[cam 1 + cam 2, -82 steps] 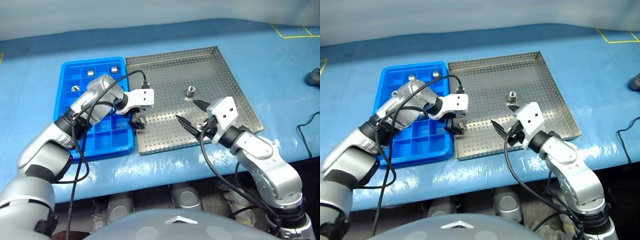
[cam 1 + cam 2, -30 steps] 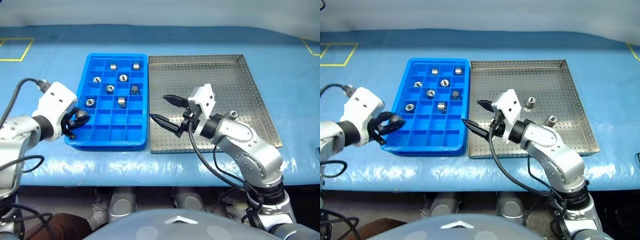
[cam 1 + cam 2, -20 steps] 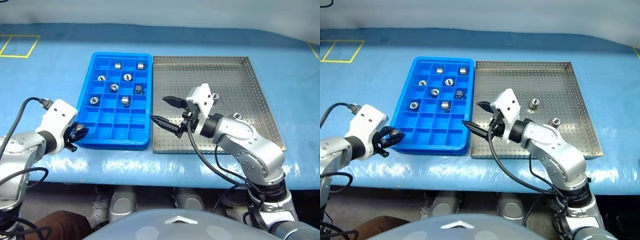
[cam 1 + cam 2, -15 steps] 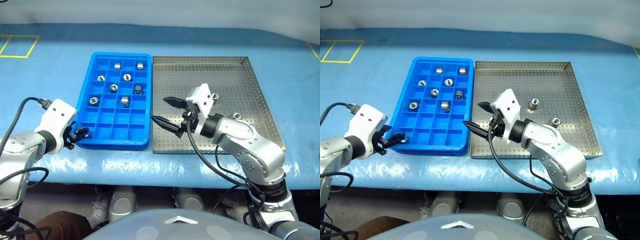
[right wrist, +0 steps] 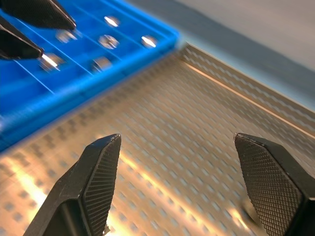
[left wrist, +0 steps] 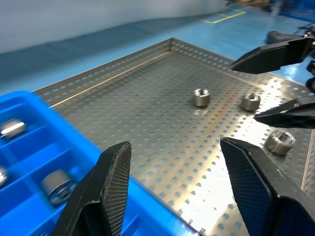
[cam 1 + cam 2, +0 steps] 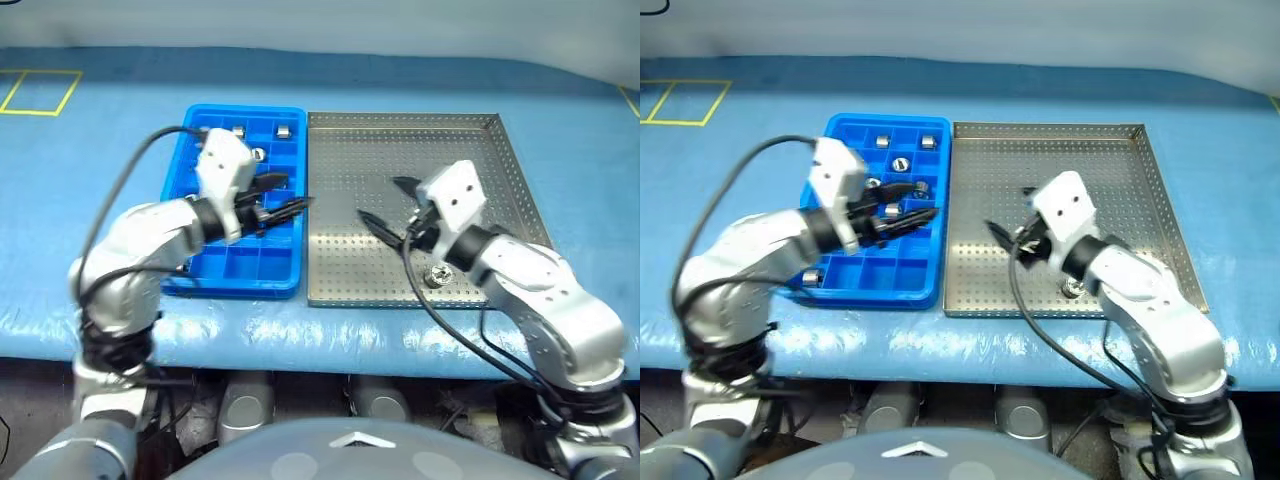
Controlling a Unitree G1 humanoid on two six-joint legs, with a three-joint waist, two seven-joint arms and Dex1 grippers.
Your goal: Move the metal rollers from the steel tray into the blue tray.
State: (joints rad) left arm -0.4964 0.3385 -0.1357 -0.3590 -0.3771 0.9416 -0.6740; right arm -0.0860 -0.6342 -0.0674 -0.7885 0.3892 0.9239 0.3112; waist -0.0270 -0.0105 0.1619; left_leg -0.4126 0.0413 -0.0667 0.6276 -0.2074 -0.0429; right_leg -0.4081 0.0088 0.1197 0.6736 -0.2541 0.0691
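Note:
The steel tray (image 7: 450, 140) lies right of the blue tray (image 7: 230, 290). Three metal rollers (image 6: 201, 97) stand on the steel tray's floor in the left wrist view; one roller (image 7: 437, 275) shows under my right arm. Several more rollers (image 7: 284, 130) sit in the blue tray's compartments. My left gripper (image 7: 290, 192) hovers open over the blue tray's right side, pointing toward the steel tray, with nothing between its fingers (image 6: 110, 187). Over the middle of the steel tray, my right gripper (image 7: 378, 198) is open and empty, pointing toward the blue tray.
Both trays rest on a blue-covered table (image 7: 100, 150) with its front edge close to me. Yellow tape marks (image 7: 40, 92) lie at the far left. The two grippers' tips face each other a short way apart over the trays' shared border.
My left arm has swung from the blue tray's near left corner to above its right side, and its jaws have partly closed. My right gripper has shifted right across the steel tray.

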